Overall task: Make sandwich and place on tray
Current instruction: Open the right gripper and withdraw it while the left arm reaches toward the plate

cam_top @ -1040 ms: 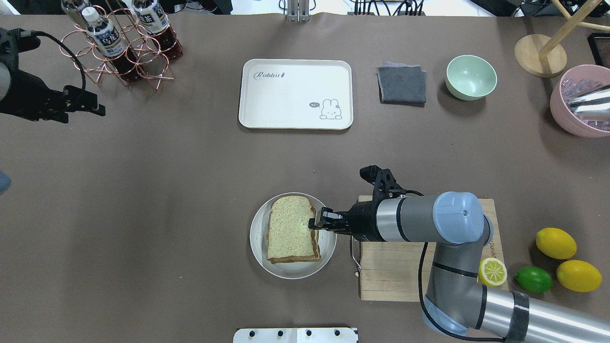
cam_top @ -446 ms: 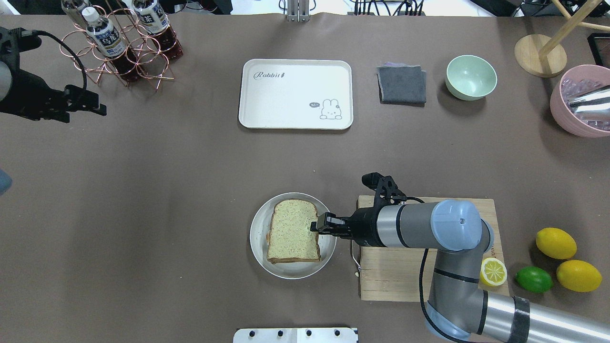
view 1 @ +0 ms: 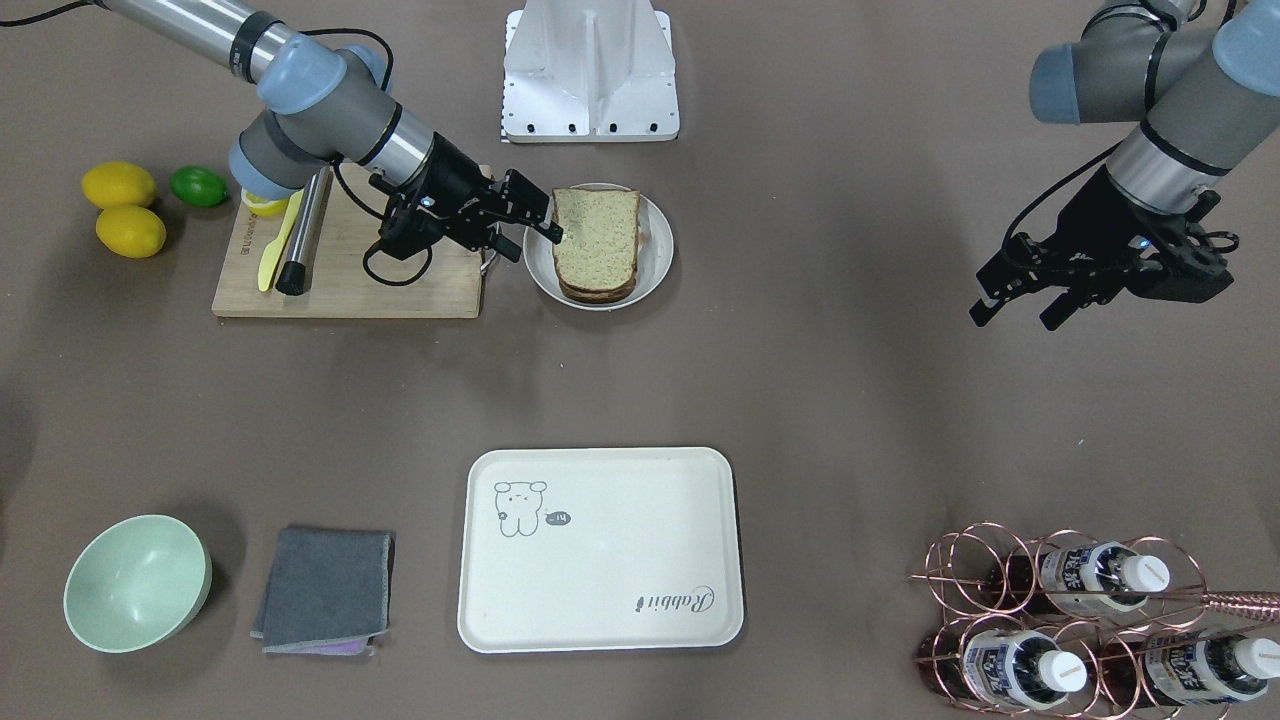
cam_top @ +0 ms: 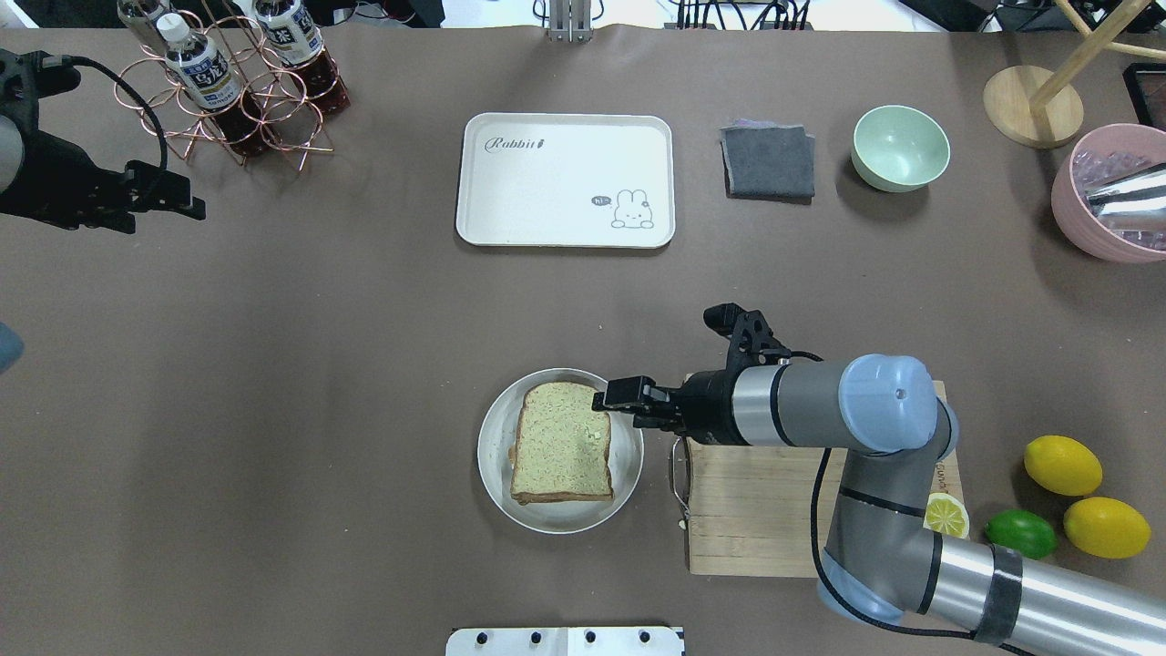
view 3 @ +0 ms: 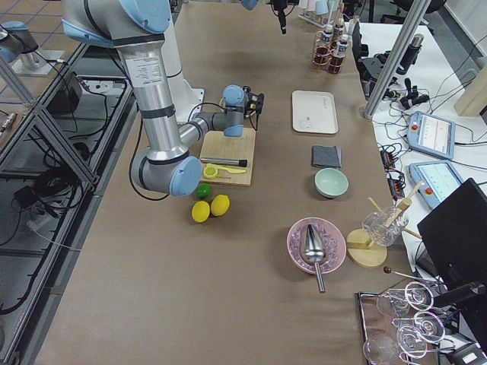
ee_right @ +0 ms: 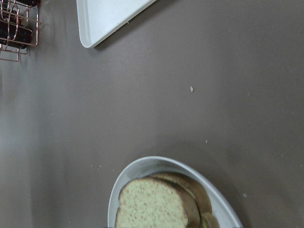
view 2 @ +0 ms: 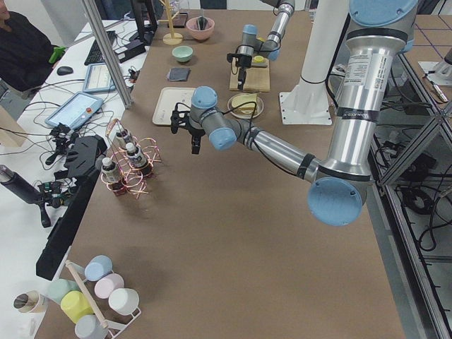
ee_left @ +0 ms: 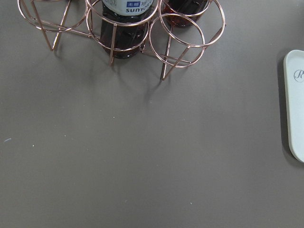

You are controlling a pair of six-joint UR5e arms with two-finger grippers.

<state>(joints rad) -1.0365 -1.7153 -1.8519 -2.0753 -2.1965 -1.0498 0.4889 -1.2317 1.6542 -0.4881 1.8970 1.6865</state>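
Overhead exterior: right pincer spread, empty, at sandwich corner on plate; left pincer spread, empty.

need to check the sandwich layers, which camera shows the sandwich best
Exterior front-facing: the sandwich sits whole on the plate, its stacked crust edges visible on the near side. Overhead shows mostly its top, with the right gripper at one corner. The right wrist view crops it; the side views show little of it.

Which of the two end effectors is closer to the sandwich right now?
The right end effector, at the edge of the sandwich on the cutting board side. The left end effector is far off, near the bottle rack.
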